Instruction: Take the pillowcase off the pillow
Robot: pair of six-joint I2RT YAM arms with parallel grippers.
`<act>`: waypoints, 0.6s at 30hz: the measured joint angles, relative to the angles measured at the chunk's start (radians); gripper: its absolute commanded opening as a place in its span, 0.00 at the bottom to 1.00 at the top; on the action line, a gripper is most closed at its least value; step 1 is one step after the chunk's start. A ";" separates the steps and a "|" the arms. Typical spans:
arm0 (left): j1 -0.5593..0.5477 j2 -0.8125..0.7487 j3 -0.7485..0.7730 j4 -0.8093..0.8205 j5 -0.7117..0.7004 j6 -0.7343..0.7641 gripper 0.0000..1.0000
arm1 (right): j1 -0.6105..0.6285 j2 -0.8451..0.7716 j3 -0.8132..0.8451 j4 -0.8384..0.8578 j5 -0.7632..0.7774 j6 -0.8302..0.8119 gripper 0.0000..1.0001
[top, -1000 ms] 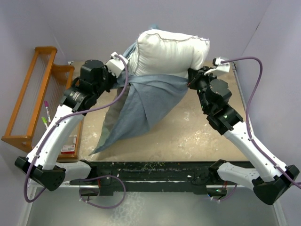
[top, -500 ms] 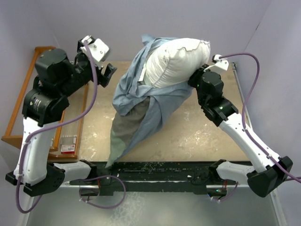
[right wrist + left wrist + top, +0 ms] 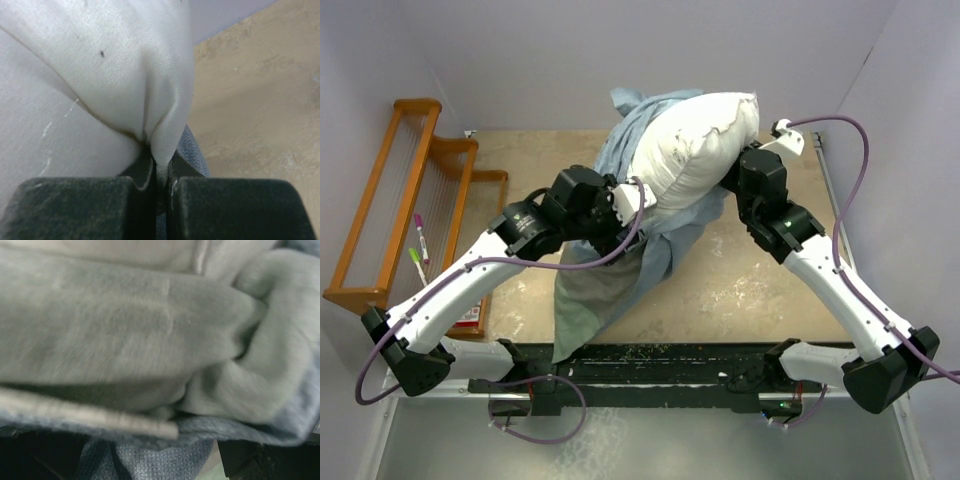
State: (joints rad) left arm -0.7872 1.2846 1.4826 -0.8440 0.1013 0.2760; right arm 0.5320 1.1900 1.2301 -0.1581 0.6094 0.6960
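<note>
One plump pillow (image 3: 695,140) is held above the table (image 3: 740,290), a fold of it pinched between the closed fingers of the right gripper (image 3: 160,172). The pillowcase (image 3: 610,270) droops beneath it. The left gripper (image 3: 632,200), away at the left half a second ago, now presses into the cloth; it is open and not gripping yet. The print on the red-labelled packet (image 3: 470,315) is too small to read.

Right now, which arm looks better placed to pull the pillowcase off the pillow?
Left, probably. The right gripper is shut on a pinch of the pillow, holding it up; the left gripper is pressed into the bunched pillowcase, placed to drag it down.
</note>
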 measured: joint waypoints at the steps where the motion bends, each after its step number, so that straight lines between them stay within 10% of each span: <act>1: -0.007 -0.002 -0.028 0.016 -0.018 -0.002 0.99 | 0.000 0.005 0.006 -0.013 -0.002 0.010 0.00; 4: -0.015 -0.006 -0.095 0.089 -0.087 -0.003 0.84 | 0.004 0.021 0.017 -0.033 -0.001 0.027 0.00; 7: -0.015 -0.002 -0.130 0.153 -0.165 0.008 0.24 | 0.005 0.029 0.017 -0.048 0.001 0.042 0.00; 9: -0.013 0.012 -0.151 0.228 -0.258 0.043 0.04 | 0.004 0.032 0.010 -0.063 -0.002 0.064 0.00; 18: 0.190 0.074 -0.098 0.352 -0.349 0.119 0.00 | -0.023 0.026 -0.096 -0.143 -0.124 0.088 0.65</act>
State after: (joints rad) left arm -0.5976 1.3586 1.3846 -0.4915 -0.2478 0.3950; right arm 0.5095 1.2156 1.1339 -0.3016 0.4850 0.7837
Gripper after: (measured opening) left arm 0.063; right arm 0.538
